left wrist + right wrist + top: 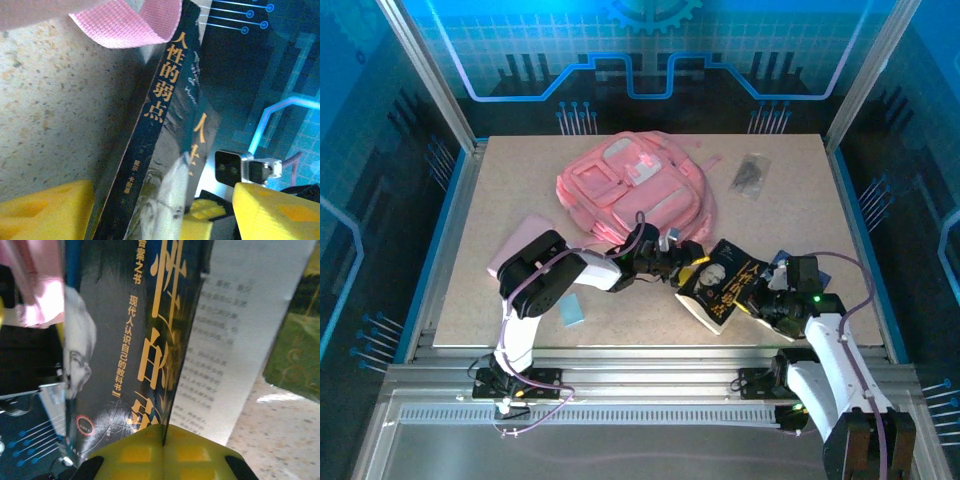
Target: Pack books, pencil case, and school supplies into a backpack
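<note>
Right fingers clamp cover | black book: portrait, Chinese characters

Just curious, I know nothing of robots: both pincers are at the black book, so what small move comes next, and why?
Probably the left pincer should close on the black book: its yellow fingers stand open either side of the spine, while the right pincer clamps the cover.

The pencil case is partly covered by the left arm. The green-covered book is cut off by the right wrist view's edge, and the dark packet is too small for detail to be read.
</note>
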Controlling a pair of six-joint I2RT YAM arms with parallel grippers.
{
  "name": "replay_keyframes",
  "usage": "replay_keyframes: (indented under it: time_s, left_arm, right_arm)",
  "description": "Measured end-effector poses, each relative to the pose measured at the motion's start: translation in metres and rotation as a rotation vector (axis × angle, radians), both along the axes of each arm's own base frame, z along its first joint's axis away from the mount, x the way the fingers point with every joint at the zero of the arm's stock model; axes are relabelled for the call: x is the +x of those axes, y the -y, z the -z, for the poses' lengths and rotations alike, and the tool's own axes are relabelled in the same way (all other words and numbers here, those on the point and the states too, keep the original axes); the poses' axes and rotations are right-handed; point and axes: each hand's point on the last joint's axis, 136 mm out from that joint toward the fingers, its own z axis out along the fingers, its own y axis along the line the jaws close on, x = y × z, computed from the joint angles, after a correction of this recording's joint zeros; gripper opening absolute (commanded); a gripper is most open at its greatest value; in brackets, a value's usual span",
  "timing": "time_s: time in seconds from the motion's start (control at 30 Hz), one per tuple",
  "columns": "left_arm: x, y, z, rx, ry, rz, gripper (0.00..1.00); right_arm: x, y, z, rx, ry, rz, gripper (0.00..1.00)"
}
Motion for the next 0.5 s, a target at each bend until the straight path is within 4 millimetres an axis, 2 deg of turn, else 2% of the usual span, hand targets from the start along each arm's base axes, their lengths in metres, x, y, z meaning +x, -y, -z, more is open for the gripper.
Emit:
replay_keyframes:
  time_s: [0.07, 0.1, 0.17, 0.33, 0.5]
  left_arm:
    - [-0.001, 0.001, 0.0, 0.0, -0.001, 0.005, 0.7]
    - [-0.002, 0.001, 0.001, 0.005, 0.003, 0.009, 0.69]
    - [-0.004, 0.001, 0.004, 0.028, 0.01, 0.021, 0.66]
    - [-0.009, 0.001, 0.011, 0.095, 0.028, 0.056, 0.54]
    - [-0.013, 0.0, 0.019, 0.156, 0.043, 0.092, 0.38]
  right_arm:
    - [-0.004, 0.004, 0.007, -0.032, -0.032, 0.004, 0.52]
    - [-0.007, 0.006, 0.01, -0.045, -0.049, 0.007, 0.62]
    - [-0.011, 0.01, 0.014, -0.069, -0.071, 0.008, 0.72]
    - [-0.014, 0.016, 0.019, -0.111, -0.087, 0.015, 0.75]
    - [-0.004, 0.015, 0.027, -0.095, -0.078, 0.036, 0.67]
